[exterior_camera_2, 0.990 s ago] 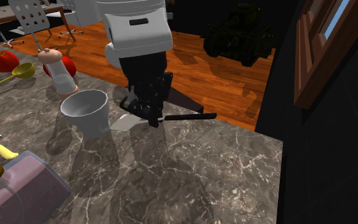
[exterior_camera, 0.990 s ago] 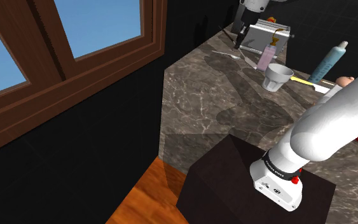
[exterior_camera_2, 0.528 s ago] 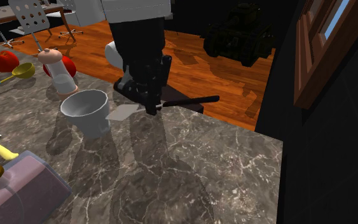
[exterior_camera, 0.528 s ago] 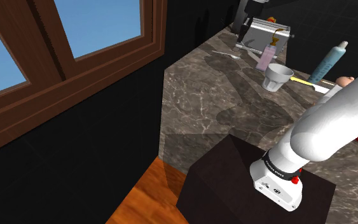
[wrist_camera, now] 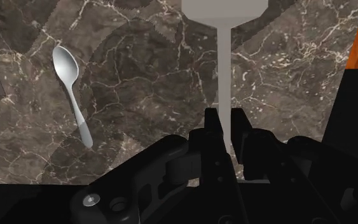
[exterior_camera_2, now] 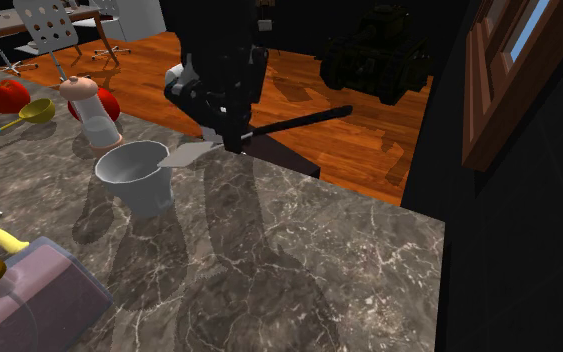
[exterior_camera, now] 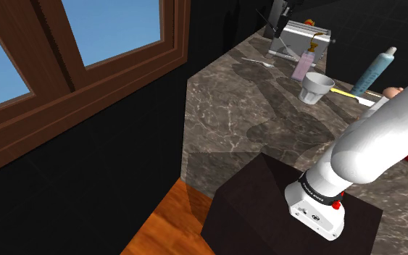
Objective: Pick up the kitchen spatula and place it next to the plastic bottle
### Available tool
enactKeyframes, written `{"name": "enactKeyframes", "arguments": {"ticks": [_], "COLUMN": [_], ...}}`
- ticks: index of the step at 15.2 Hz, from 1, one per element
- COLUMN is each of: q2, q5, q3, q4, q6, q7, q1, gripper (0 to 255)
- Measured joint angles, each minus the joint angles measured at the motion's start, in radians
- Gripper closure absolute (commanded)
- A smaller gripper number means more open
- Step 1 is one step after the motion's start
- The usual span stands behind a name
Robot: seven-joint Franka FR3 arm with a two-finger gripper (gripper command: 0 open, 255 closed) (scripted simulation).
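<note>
Gripper (wrist_camera: 225, 122): jaws clamped on the thin grey shaft of the spatula (wrist_camera: 224, 63), which is held clear of the marble counter (wrist_camera: 139, 57), with its blade just beside the rim of the white cup (exterior_camera_2: 134, 178). Pick-up judged done. Left to do: carry past the cup to the tall teal bottle (exterior_camera: 375, 70), taken as the target on the cup's far side, and set the spatula down beside it.

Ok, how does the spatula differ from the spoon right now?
The spatula is clasped in the claw, off the counter; the spoon lies loose on it. The spatula ends in a broad flat grey blade, the spoon in a small shiny oval bowl. Both are slim, long-shafted utensils.
</note>
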Motion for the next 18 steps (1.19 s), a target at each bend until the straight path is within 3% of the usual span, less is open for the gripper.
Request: {"name": "enactKeyframes", "arguments": {"ticks": [18], "q2": [0.108], "q5": [0.050], "q3": [-0.023], "q4": [0.360], "q6": [-0.265], "q7": [-0.030], "q1": [-0.008], "gripper": [255]}}
